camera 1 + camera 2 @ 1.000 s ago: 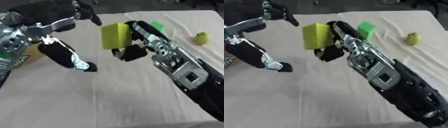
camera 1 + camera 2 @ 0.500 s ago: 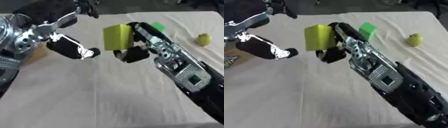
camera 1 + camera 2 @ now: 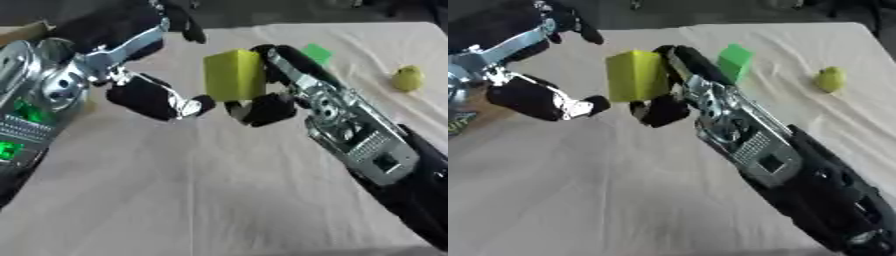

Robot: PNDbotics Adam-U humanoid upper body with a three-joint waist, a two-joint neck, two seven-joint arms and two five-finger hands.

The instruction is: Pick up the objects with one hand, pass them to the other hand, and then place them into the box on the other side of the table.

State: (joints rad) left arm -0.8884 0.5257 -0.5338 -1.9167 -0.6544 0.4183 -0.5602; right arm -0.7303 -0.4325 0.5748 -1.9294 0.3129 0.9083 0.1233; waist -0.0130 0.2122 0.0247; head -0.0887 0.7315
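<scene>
Right robot hand [image 3: 262,102]: fingers and thumb curled round the yellow rectangular foam-like block [image 3: 234,75], pinching it from its right side and from beneath; the block's left face is bare, which looks deliberate, since that is the side the other hand can take.
Yellow block: held upright in the air above the bench, between the 2 robot hands, touching only the right one.
Left robot hand [image 3: 162,97]: just to the left of the block, apart from it, thumb and fingers spread wide with 1 dark finger [image 3: 579,27] reaching above the block's level and the thumb tip low, near the right hand's thumb; the spread seems set to close over the block's free face.
Step in hand: by my reading, the pass from right hand to left, not yet made, as the left hand has no contact.
Green cube [image 3: 734,60]: behind the right robot hand, resting on the bench, partly hidden by the fingers in the left eye view; left for a later turn, I judge.
Small yellow-green pear-like fruit [image 3: 829,80]: well to the right of the right hand, on the bench.
Bench [image 3: 175,200]: covered with a pale beige cloth, wrinkled near the fruit.
Box: beyond the left robot hand only a brown edge shows, too little to tell.
</scene>
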